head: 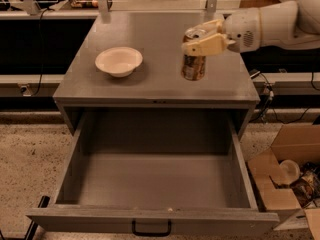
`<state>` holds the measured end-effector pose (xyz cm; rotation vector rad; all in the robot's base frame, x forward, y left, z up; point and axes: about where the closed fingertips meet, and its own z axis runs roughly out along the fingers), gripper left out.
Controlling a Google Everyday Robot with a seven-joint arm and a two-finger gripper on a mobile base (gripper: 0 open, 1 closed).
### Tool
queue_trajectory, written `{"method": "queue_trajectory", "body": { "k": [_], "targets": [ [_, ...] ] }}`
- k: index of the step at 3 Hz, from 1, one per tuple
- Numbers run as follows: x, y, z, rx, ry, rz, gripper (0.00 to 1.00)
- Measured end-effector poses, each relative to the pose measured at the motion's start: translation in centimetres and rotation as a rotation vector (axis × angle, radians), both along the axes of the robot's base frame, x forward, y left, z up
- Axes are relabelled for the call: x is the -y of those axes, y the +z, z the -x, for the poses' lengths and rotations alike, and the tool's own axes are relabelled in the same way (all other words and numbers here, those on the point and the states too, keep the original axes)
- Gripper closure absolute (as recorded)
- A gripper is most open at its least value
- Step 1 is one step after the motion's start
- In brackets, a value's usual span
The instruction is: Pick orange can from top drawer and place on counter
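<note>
Gripper [205,40] w/ orange can [193,66] over counter [150,86]
Jaws clamped round can's top, right of bowl [119,60]; top drawer [150,219] open.

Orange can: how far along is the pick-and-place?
Done: the orange can is out of the top drawer, which stands open. In hand: the gripper grips the can over the counter, right of the bowl. Left: set it down if it isn't resting yet, then release.

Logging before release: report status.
Gripper over counter, right side, fingers shut on orange can. Touchdown unclear. Cream bowl left, apart. Top drawer open.
</note>
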<state>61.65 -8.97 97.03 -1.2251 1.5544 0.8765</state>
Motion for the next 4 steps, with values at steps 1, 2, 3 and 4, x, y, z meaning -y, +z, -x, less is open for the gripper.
{"method": "queue_trajectory", "body": {
  "k": [1, 2, 3, 4],
  "targets": [
    [-2.7, -0.9, -1.9, -0.052, -0.004, 0.012, 1.00],
    [-4.9, -2.3, -2.9, -0.065, -0.003, -0.046, 1.00],
    [-6.5, -3.9, -3.6, -0.021, -0.007, -0.103, 0.82],
    [-7.5, -5.6, -4.2, 0.037, -0.032, -0.090, 0.59]
  ]
}}
